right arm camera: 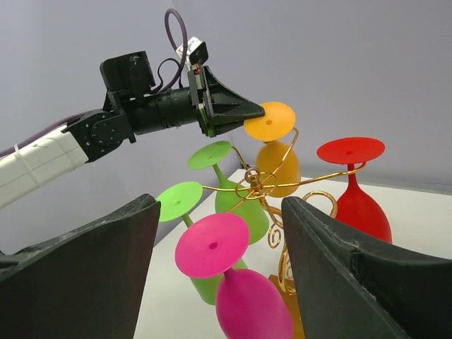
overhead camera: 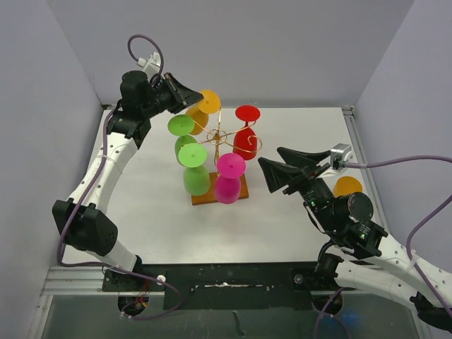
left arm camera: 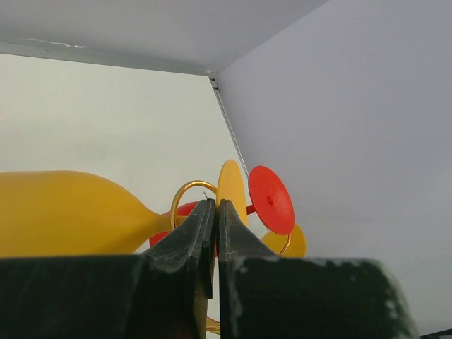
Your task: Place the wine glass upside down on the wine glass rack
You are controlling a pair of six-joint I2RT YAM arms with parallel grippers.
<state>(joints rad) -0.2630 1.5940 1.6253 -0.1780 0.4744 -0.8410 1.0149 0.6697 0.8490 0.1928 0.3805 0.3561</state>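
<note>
The wine glass rack [overhead camera: 219, 135], gold wire on a brown wooden base [overhead camera: 203, 200], stands mid-table. Several wine glasses hang on it upside down: an orange one [overhead camera: 207, 102], a red one [overhead camera: 245, 141], two green ones [overhead camera: 195, 176] and a pink one [overhead camera: 227, 185]. My left gripper [overhead camera: 200, 95] is shut on the rim of the orange glass's foot [right arm camera: 270, 120], whose bowl [left arm camera: 63, 212] fills the left of the left wrist view. Right of the rack, my right gripper [overhead camera: 269, 155] hangs open and empty, pointing at the pink glass [right arm camera: 212, 244].
An orange disc [overhead camera: 347, 186] shows on the table behind the right arm, partly hidden. Grey walls close in the table at the left, back and right. A metal rail [overhead camera: 212, 286] runs along the near edge by the arm bases.
</note>
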